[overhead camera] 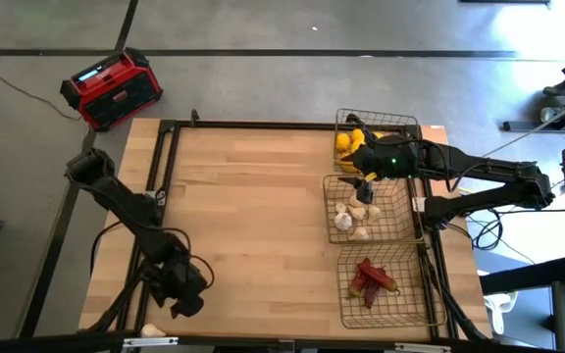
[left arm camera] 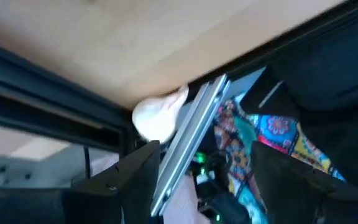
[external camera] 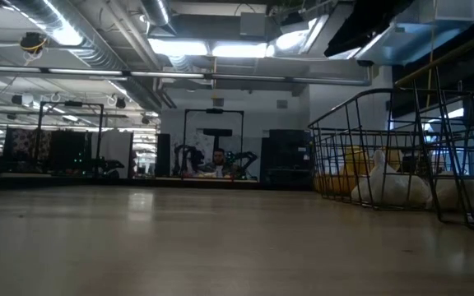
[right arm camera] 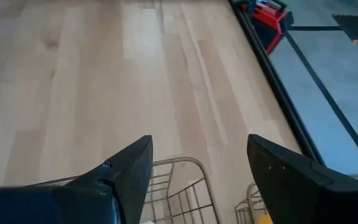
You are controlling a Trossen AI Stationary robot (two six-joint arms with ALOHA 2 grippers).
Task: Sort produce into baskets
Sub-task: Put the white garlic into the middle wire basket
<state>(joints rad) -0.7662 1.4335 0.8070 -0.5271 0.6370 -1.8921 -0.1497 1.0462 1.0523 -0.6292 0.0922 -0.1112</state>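
Observation:
Three wire baskets stand in a row along the table's right side. The far one (overhead camera: 392, 126) holds lemons (overhead camera: 349, 143), the middle one (overhead camera: 398, 201) garlic bulbs (overhead camera: 353, 218), the near one (overhead camera: 410, 304) red chili peppers (overhead camera: 371, 278). My right gripper (right arm camera: 197, 168) hovers open above the far and middle baskets, with nothing between its fingers. One loose garlic bulb (left arm camera: 157, 115) lies at the table's near left edge (overhead camera: 152, 331), against the black rail. My left gripper (left arm camera: 204, 180) stands open just short of it, slanting down, at the near left corner (overhead camera: 186, 299).
A red-and-black radio (overhead camera: 113, 88) sits on the floor beyond the far left corner. Black frame rails (overhead camera: 165, 157) run along the table's edges. Bare wooden tabletop (overhead camera: 253, 216) spreads between the arms. In the low view the baskets (external camera: 401, 164) stand at the right.

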